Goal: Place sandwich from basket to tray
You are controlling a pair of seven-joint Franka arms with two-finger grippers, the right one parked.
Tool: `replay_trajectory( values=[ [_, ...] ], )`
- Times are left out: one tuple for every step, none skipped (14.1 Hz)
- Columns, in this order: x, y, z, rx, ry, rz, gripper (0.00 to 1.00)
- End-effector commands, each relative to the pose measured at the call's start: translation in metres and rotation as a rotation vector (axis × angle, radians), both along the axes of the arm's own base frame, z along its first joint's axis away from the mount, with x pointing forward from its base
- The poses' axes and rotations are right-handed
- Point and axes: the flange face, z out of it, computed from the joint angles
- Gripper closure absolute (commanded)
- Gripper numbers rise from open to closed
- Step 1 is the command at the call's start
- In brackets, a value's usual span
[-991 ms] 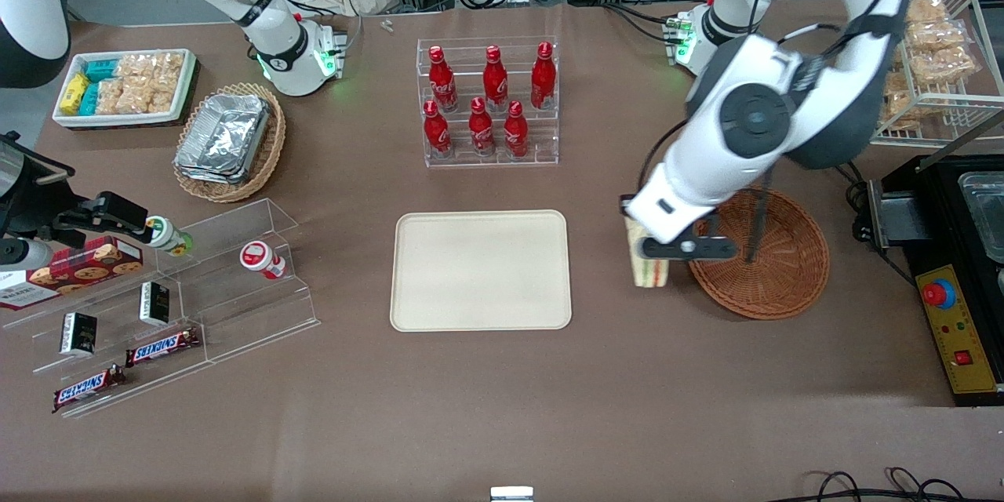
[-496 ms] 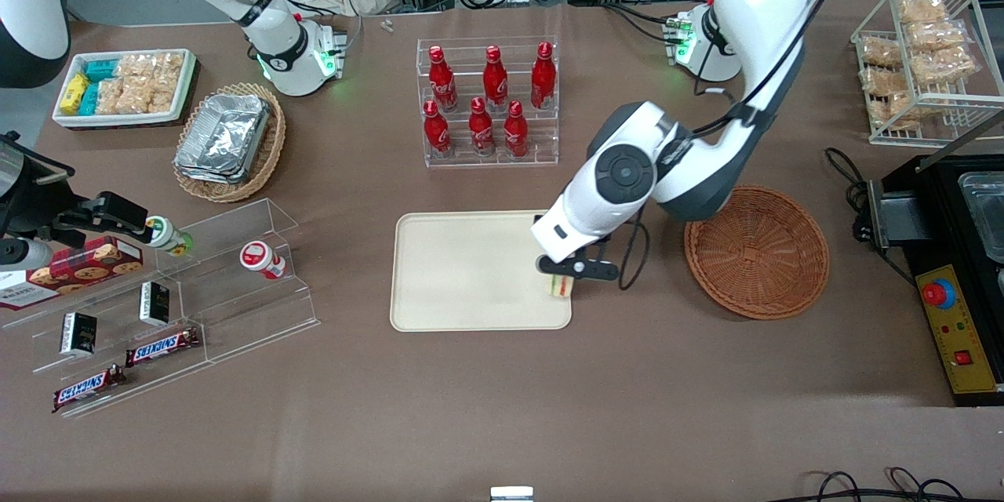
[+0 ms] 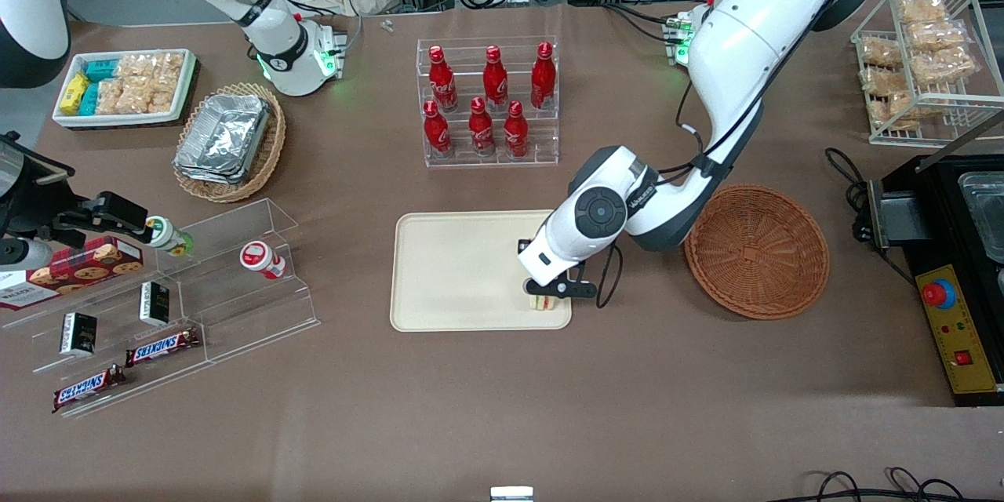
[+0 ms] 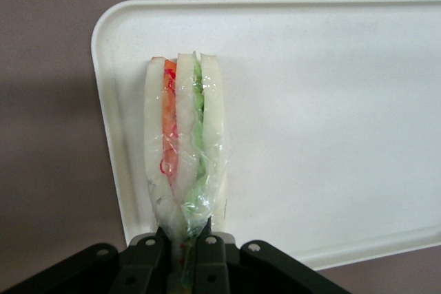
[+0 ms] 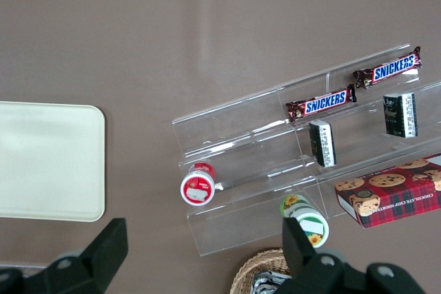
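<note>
Sandwich first: the small triangular wedge of white bread with red, orange and green filling, wrapped in clear film, hangs from your tool, whose black fingers are pressed onto the wrap at one end of the wedge. In the wrist view the cut edge faces the camera, the layers running lengthwise away from the fingers. Under it you have the flat cream-beige rectangular tray with rounded corners, and the wedge sits over the tray close to one rounded corner. In the front view the sandwich shows just below the tool, over the tray at the corner that lies nearest the camera and toward the working arm's end of the tabletop. You cannot tell from either view whether the wedge touches the tray surface or hangs just above it.

Beside the tray, toward the working arm's end, you see the round reddish-brown woven wicker basket; only its weave shows inside. Farther from the camera than the tray stands a clear tiered rack of red bottles.
</note>
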Motion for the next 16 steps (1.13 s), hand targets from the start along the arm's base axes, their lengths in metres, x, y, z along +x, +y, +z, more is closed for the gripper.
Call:
replay_trajectory(
  values=[
    [0.006,-0.003,0.003,0.019,-0.033,-0.001,0.78],
    [0.005,-0.003,0.002,0.027,-0.034,-0.001,0.44],
    [0.003,-0.002,0.001,0.033,-0.029,0.005,0.23],
    [0.002,-0.001,-0.001,0.040,-0.024,0.005,0.00],
    [0.004,0.004,-0.001,0.049,-0.024,0.012,0.00],
    [0.007,0.013,0.001,0.072,-0.021,0.020,0.00],
    [0.006,0.016,0.013,0.089,-0.016,0.017,0.00],
    [0.007,0.020,0.029,0.106,-0.015,0.016,0.00],
    [0.009,0.030,0.053,0.128,-0.018,0.008,0.00],
    [0.010,0.046,0.077,0.163,-0.009,0.012,0.00],
    [0.006,0.055,0.104,0.189,-0.001,-0.014,0.00],
    [0.005,0.069,0.131,0.205,-0.004,-0.030,0.00],
    [0.006,0.086,0.154,0.223,-0.007,-0.017,0.00],
    [0.006,0.102,0.173,0.242,-0.006,0.000,0.00],
    [0.008,0.119,0.193,0.253,-0.016,0.012,0.00],
    [0.012,0.141,0.211,0.260,-0.024,0.006,0.00]
  ],
)
